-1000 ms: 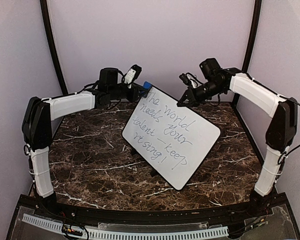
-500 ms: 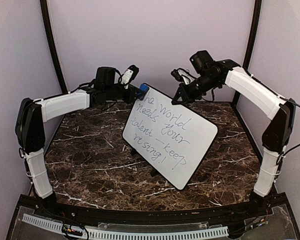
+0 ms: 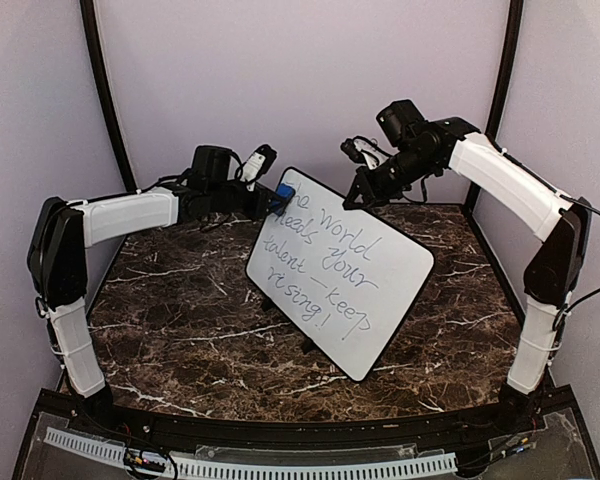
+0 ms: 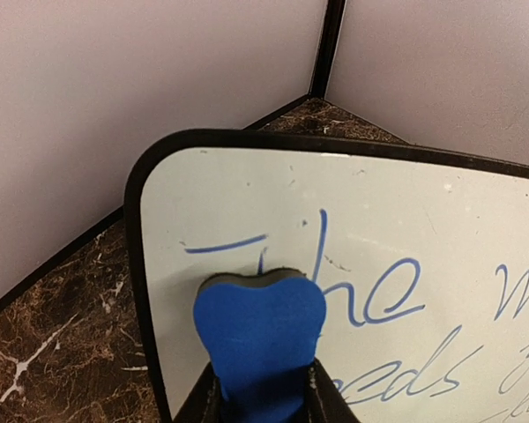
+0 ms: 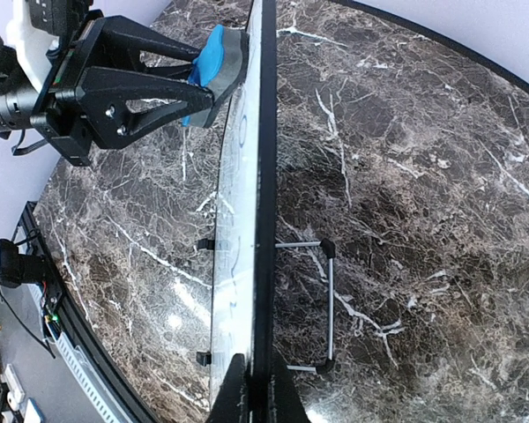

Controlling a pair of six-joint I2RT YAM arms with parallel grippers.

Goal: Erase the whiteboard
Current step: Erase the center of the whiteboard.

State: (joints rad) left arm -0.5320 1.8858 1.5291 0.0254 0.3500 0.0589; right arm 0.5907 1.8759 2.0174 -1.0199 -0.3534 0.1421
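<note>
The whiteboard [image 3: 352, 275] stands tilted on a stand in the middle of the table and carries several lines of blue handwriting. My left gripper [image 3: 272, 198] is shut on a blue eraser [image 3: 284, 192]. The eraser's dark pad presses flat on the board's top left corner. In the left wrist view the eraser [image 4: 260, 335] covers the stem of the "T", with my left gripper [image 4: 261, 392] below it. My right gripper [image 3: 358, 199] is shut on the board's upper edge. In the right wrist view my right gripper [image 5: 257, 392] pinches the whiteboard's [image 5: 265, 159] black rim edge-on, with the eraser [image 5: 213, 55] beyond.
A wire stand [image 5: 329, 300] props the board from behind. The dark marble table [image 3: 180, 310] is walled in by lilac panels [image 3: 300, 80] at the back and both sides. A black rail [image 3: 280, 432] runs along the near edge.
My left gripper has brought the eraser down and slightly left onto the board's top left corner. My right gripper shifted left along the top edge, then stayed, and the board turned slightly.
</note>
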